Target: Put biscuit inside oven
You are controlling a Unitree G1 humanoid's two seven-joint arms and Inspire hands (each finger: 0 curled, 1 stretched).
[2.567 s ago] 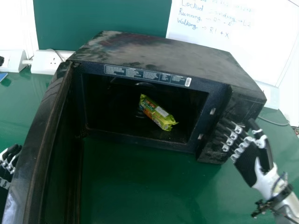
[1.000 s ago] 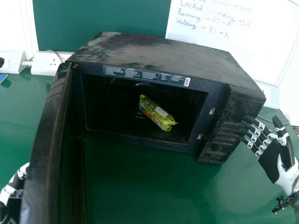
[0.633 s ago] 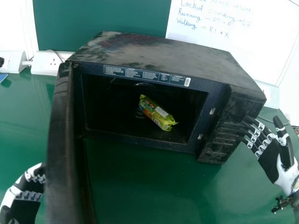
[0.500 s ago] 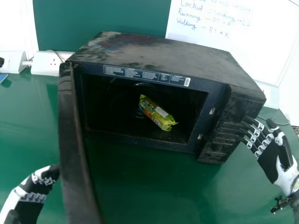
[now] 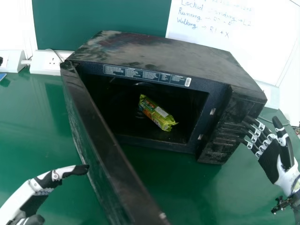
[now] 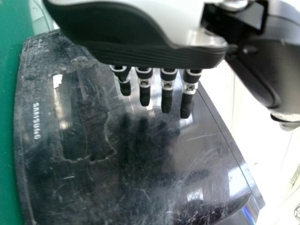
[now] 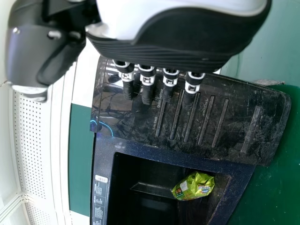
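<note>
The door (image 5: 110, 150) has swung from about seven o'clock round to six, with the left hand (image 5: 31, 202), fingers stretched out, near its outer face at eight o'clock. The biscuit (image 5: 157, 115) lies unmoved inside the oven (image 5: 154, 51), so placing looks done and closing seems under way. At four o'clock, the right hand (image 5: 269, 161), fingers extended and empty, is beside the control panel (image 5: 225, 138).
</note>
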